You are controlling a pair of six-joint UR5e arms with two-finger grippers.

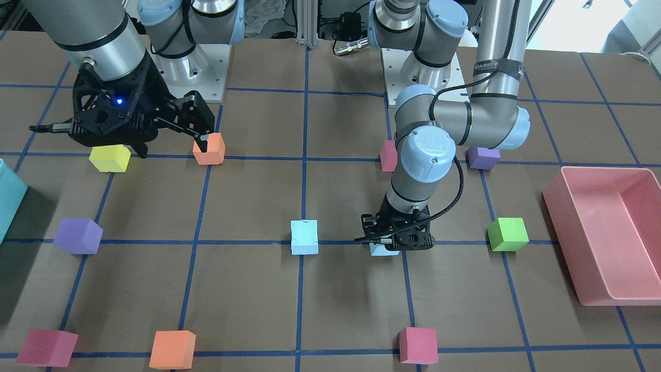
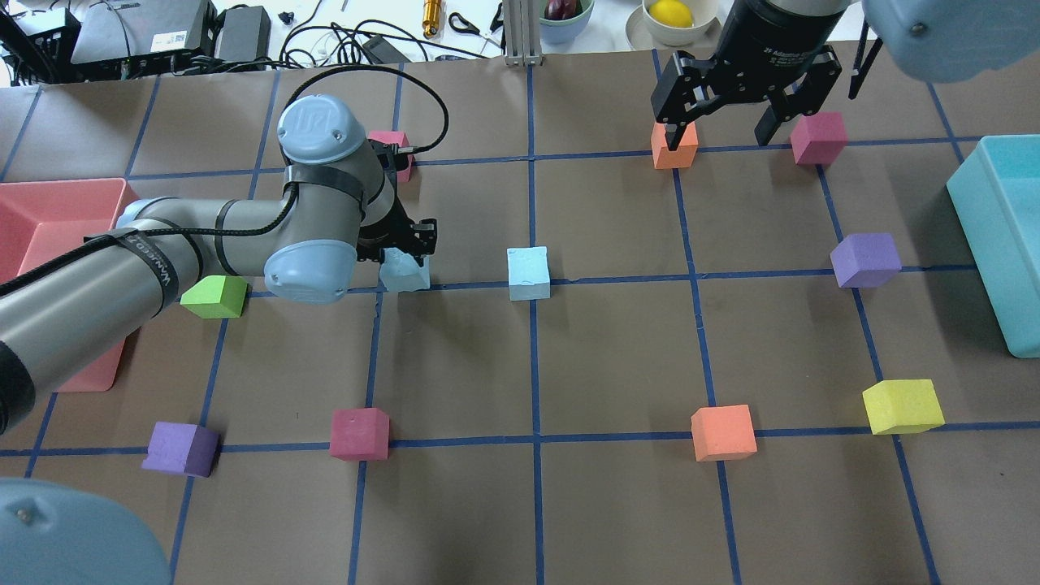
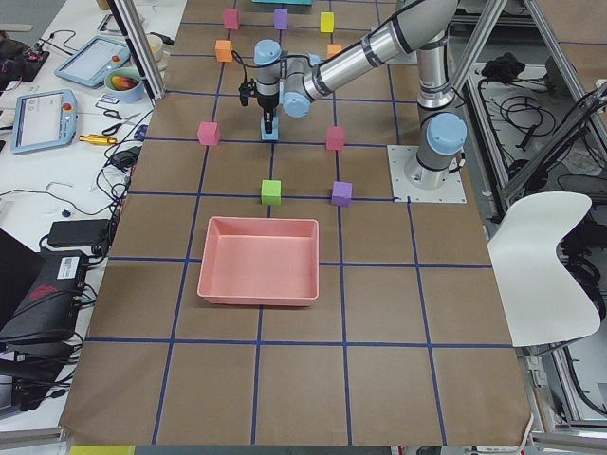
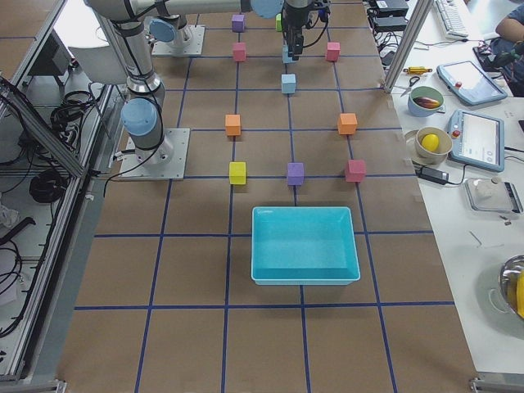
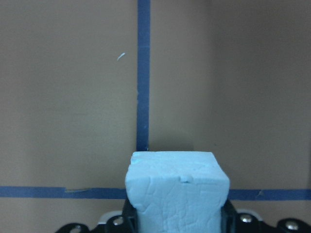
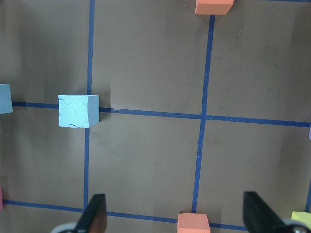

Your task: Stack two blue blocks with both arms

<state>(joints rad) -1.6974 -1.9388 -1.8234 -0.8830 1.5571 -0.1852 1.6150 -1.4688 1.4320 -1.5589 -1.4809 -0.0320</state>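
One pale blue block (image 1: 304,236) stands free on a tape crossing at the table's middle; it also shows in the overhead view (image 2: 528,273) and the right wrist view (image 6: 77,110). My left gripper (image 1: 384,244) (image 2: 404,253) is shut on the second blue block (image 2: 405,275) (image 5: 177,189), low at the table, about a block's width and a half from the free one. My right gripper (image 2: 719,136) (image 1: 171,147) is open and empty, held high over the table between the two orange cubes (image 2: 674,146).
A pink bin (image 1: 560,217) stands beyond my left arm and a teal bin (image 2: 987,236) on my right side. Purple (image 2: 865,260), yellow (image 2: 902,406), orange (image 2: 723,432), red (image 2: 359,433) and green (image 2: 214,296) cubes are spread over the grid.
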